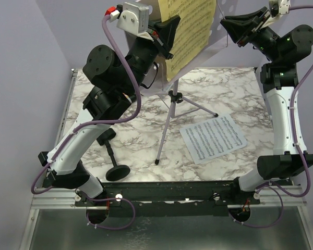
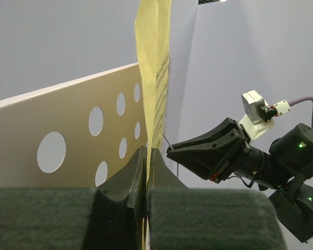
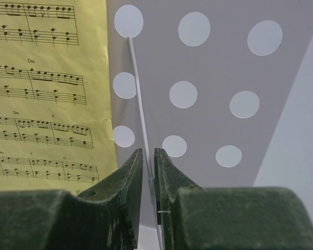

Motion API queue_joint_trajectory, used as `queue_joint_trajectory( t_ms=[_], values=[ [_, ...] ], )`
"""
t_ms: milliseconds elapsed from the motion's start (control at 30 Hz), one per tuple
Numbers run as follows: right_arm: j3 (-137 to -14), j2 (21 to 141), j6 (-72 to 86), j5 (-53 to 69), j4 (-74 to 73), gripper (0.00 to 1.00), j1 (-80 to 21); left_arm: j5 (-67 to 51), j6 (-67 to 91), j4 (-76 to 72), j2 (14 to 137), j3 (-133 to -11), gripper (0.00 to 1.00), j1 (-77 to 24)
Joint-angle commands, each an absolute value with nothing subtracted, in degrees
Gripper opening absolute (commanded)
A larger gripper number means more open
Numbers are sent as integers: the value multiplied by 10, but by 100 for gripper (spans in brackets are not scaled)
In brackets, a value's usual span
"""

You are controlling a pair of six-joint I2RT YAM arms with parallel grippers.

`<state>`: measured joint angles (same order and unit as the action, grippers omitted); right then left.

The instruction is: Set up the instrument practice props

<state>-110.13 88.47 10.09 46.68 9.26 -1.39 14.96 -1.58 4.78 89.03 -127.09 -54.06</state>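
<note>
Status: left gripper (image 2: 147,161) is clamped on the left edge of the yellow page (image 2: 155,78). The page stands upright, long axis vertical, against the face of the lilac music stand (image 3: 214,62).

Right gripper (image 3: 149,156) sits at the stand's bottom edge, just right of the page. Its jaws are almost together, with the thin retainer wire (image 3: 136,94) running up between them. Can't tell if they actually pinch the wire or only bracket it.

Key relation: in the right wrist view the page fills the left half of the frame. The wire runs near-vertical just beside the page's right edge, tilting toward the upper left. My read: the page needs seating under that wire, so the left arm owns the page and the right arm owns the wire. Any slide of the page would be sideways toward the wire.

Rest of the set:
- white page (image 1: 213,137) lies flat on the marble table (image 1: 229,88), centre right of the overhead frame, nearer the right arm
- mic stand (image 1: 116,171) is upright at left, beside the left arm
- can't pick out the microphone

Surface looks smooth, so the flat page may be awkward to lift. Both grippers are working high up on the stand, above a thin tripod (image 1: 175,97). Side load could tip it, I'd guess. Walls look close behind.
</note>
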Motion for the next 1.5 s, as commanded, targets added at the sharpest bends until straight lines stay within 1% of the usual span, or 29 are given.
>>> queue_joint_trajectory(
  t_ms=[0, 133, 267, 400, 667, 900, 1133, 1467],
  values=[
    [-1092, 878, 96, 493, 134, 20, -12, 165, -32, 30, 895, -1276, 0, -540],
    [-1107, 888, 94, 497, 127, 18, -13, 163, -34, 28, 896, -1275, 0, -540],
    [-1113, 895, 97, 494, 133, 8, -12, 164, -38, 24, 896, -1273, 0, -539],
    [-1100, 890, 99, 489, 153, 1, -12, 166, -46, 13, 897, -1266, 0, -540],
    [-1025, 859, 97, 453, 238, 0, -12, 181, -60, 3, 909, -1268, 0, -539],
    [-975, 844, 141, 425, 318, 0, -13, 208, -69, -13, 927, -1272, 0, -540],
    [-973, 853, 179, 437, 349, 1, -12, 203, -74, -18, 951, -1295, 0, -540],
    [-974, 848, 183, 445, 349, 0, -12, 171, -103, -18, 1030, -1376, 0, -541]
  ],
)
